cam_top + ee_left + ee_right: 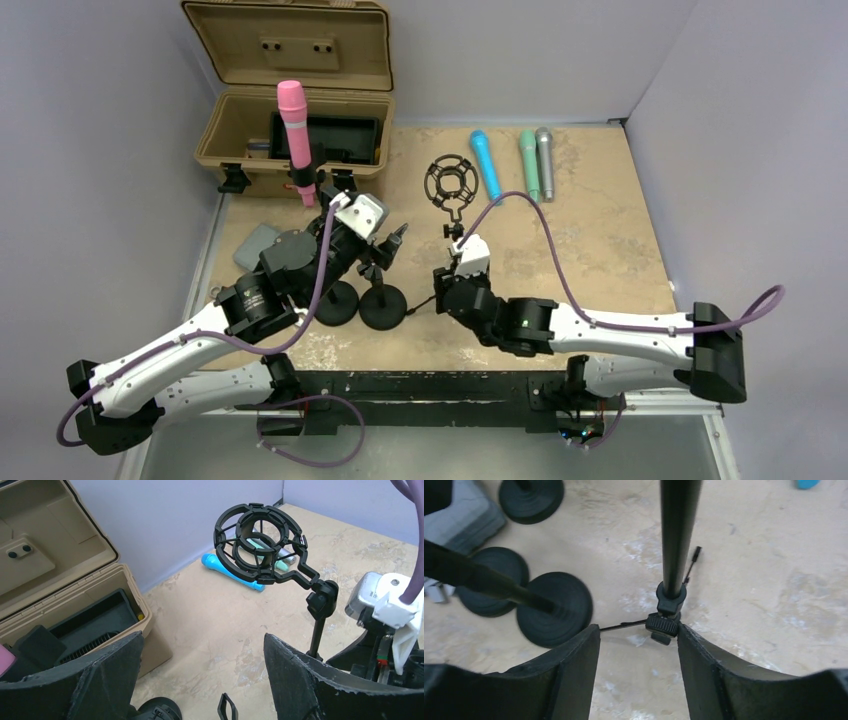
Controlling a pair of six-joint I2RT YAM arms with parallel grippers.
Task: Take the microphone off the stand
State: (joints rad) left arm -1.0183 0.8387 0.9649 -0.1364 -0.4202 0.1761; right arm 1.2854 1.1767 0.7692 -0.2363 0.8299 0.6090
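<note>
A pink microphone (pixel 292 125) stands upright in the black clip of a round-base stand (pixel 334 301), in front of the tan case. Only a pink sliver of it shows at the left edge of the left wrist view (pixel 3 658). My left gripper (pixel 395 240) is to the right of the microphone, open and empty (pixel 205 680), above a second stand's empty clip (pixel 227 708). My right gripper (pixel 447 277) is open (pixel 639 630), low at the tripod foot (pixel 666 625) of the shock-mount stand (pixel 449 180), its right finger beside the hub.
The open tan case (pixel 300 110) stands at the back left. Blue (pixel 485 163), green (pixel 528 165) and silver (pixel 545 160) microphones lie at the back. A second round-base stand (pixel 383 307) is beside the first. A grey pad (pixel 258 243) lies left of the stands.
</note>
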